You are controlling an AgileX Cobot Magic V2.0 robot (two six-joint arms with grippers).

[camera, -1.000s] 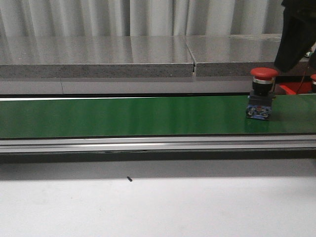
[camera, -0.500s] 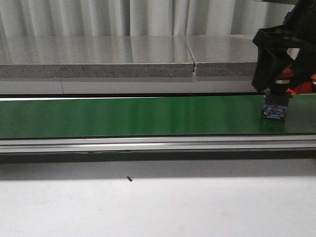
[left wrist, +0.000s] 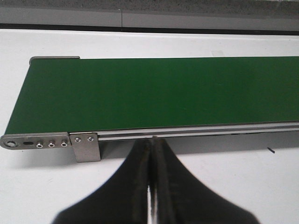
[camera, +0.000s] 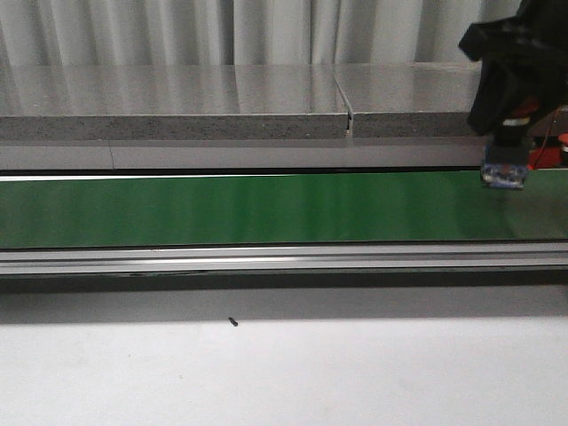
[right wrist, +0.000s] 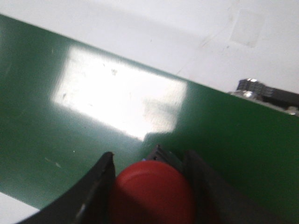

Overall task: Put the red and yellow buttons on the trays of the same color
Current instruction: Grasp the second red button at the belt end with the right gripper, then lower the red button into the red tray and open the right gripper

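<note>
One red button (right wrist: 153, 192) clamped between right hand (right wrist: 152, 179) fingers.

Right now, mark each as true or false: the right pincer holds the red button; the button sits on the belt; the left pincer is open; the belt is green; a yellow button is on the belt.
1. The right pincer holds the red button. True.
2. The button rests on the belt. False: in the front view it hangs lifted above it.
3. The left pincer is open. False: its fingers are closed together and empty.
4. The belt is green. True.
5. A yellow button is on the belt. False: none shows in any view.
</note>
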